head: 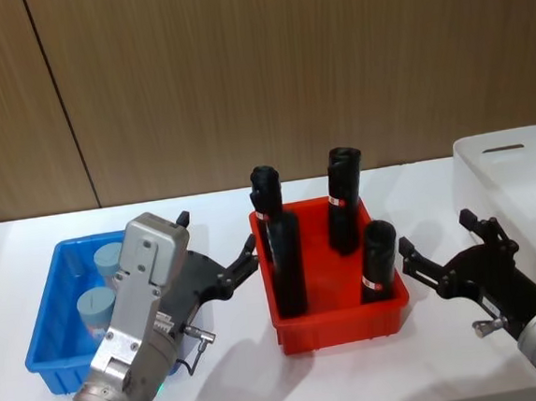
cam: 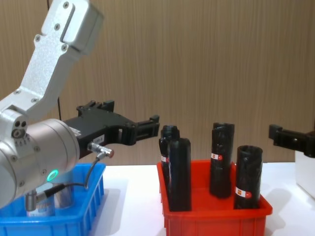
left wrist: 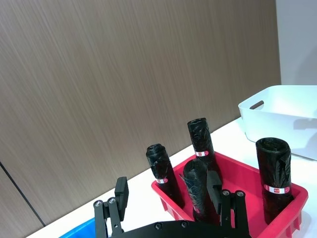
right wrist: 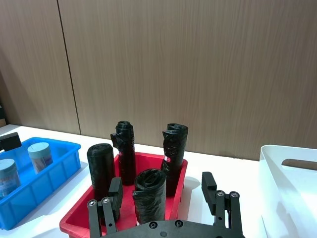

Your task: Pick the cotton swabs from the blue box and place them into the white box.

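Here: cotton swabs [head: 107, 260] beside left hand [head: 217, 242], untouched.

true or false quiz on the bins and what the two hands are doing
The red plastic bin holds four tall black rolls, upright. True.
The bright blue ribbed bin holds small round clear tubs with grey-blue lids. True.
The left hand is shut on one tub. False: it is open and empty.
The plain white plastic box stands between the blue and red bins. False: it is right of the red bin.
The right hand is open. True.
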`<state>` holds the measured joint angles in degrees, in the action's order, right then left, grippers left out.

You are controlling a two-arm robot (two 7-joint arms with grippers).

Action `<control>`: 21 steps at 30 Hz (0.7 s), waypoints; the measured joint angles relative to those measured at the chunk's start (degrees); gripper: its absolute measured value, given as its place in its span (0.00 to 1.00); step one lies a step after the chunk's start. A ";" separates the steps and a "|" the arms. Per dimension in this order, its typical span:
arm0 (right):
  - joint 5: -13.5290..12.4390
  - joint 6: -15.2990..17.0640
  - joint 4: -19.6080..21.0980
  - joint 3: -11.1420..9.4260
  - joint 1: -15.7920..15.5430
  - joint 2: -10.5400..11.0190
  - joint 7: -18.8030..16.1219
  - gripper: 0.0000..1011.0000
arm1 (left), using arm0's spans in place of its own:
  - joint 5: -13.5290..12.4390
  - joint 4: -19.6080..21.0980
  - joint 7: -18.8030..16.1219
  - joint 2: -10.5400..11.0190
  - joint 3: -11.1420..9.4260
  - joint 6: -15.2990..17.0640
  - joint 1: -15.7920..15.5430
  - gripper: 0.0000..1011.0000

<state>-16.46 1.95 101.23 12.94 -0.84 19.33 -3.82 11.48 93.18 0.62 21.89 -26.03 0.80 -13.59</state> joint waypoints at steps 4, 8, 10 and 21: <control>0.00 0.00 0.00 0.00 0.00 0.00 0.00 0.99 | 0.00 0.00 0.00 0.00 0.00 0.00 0.00 0.99; 0.00 0.00 0.00 0.00 0.00 0.00 0.00 0.99 | 0.00 0.00 0.00 0.00 0.00 0.00 0.00 0.99; 0.00 0.00 0.00 0.00 0.00 0.00 0.00 0.99 | 0.00 0.00 0.00 0.00 0.01 0.00 0.00 0.99; 0.00 0.00 0.00 0.00 0.00 0.00 0.00 0.99 | -0.15 -0.10 -1.38 0.33 0.54 0.59 0.30 0.99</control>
<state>-16.46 1.95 101.23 12.94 -0.84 19.33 -3.82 11.33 93.08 -0.75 22.22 -25.48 1.39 -13.28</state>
